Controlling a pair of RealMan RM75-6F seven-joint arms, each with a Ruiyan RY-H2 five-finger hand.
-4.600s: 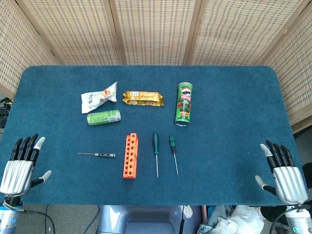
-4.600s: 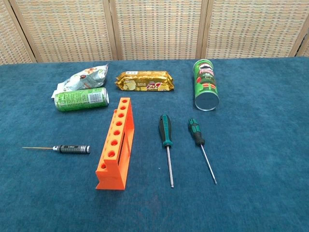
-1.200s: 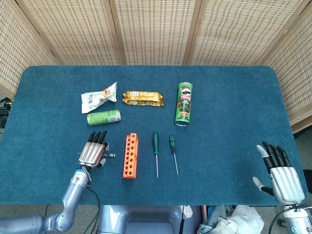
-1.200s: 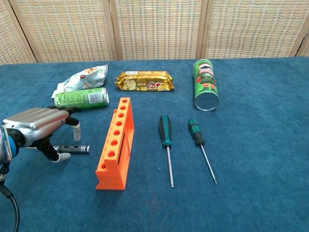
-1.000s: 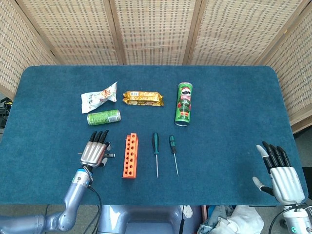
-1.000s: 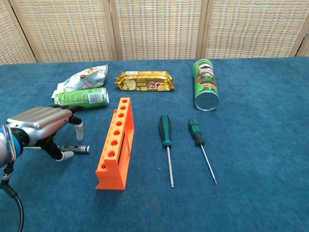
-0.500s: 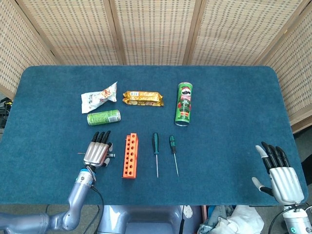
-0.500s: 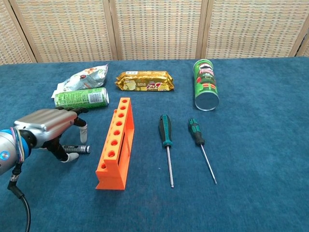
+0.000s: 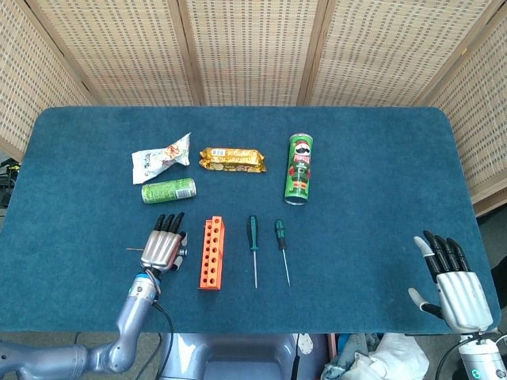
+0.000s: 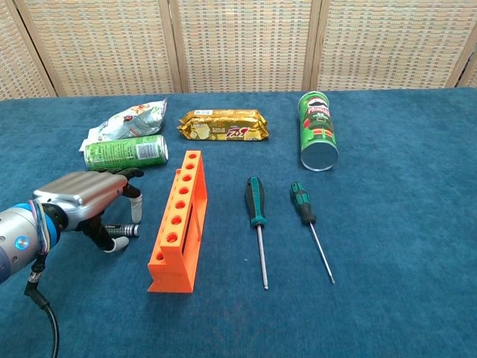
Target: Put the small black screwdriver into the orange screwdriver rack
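The small black screwdriver [image 10: 128, 230] lies flat on the blue table, left of the orange rack [image 10: 179, 224]. In the head view only its thin shaft [image 9: 133, 250] pokes out left of my left hand [image 9: 164, 247]. In the chest view that left hand [image 10: 86, 198] arches over the screwdriver with its fingers spread and its thumb down beside the handle, gripping nothing. The rack [image 9: 211, 253] stands upright just right of the hand, its holes empty. My right hand [image 9: 455, 285] hovers open at the table's front right corner, far from both.
Two green-handled screwdrivers [image 9: 253, 249] [image 9: 280, 245] lie right of the rack. Behind the hand are a green can [image 9: 168, 191], a snack bag [image 9: 161, 157], a gold biscuit pack [image 9: 231, 159] and a green Pringles tube [image 9: 299, 169].
My left arm came in from the front left corner and its hand has crept rightward over the black screwdriver toward the rack. The screwdriver itself has stayed put.
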